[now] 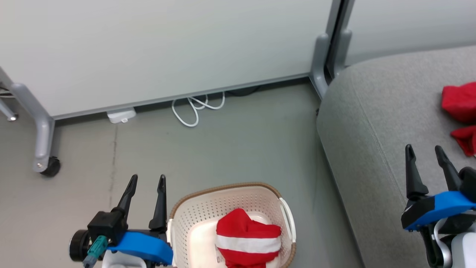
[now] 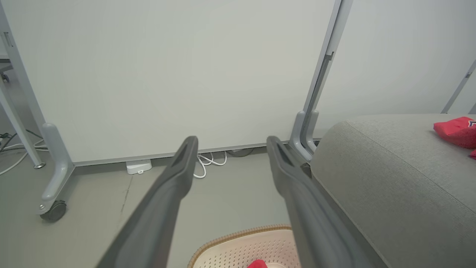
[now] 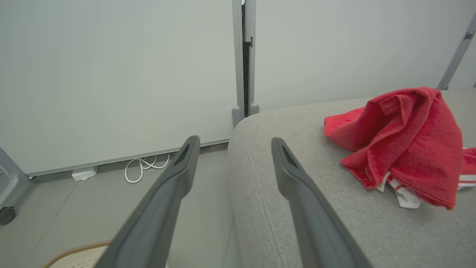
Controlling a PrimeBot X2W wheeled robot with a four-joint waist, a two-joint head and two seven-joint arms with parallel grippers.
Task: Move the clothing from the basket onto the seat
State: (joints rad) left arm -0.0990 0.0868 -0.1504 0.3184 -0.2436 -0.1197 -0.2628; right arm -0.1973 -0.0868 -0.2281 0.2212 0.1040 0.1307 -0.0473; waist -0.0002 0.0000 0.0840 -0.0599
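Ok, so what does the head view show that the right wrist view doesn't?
Head view's extras: the left hand, open, beside the basket, and the white-banded red garment lying inside it. Right wrist view's extras: the full heap of the second red garment, with white trim at its lower edge. Shared: the grey sofa with that garment on it, the basket's brown rim, the white cable on the floor, and the open right hand.
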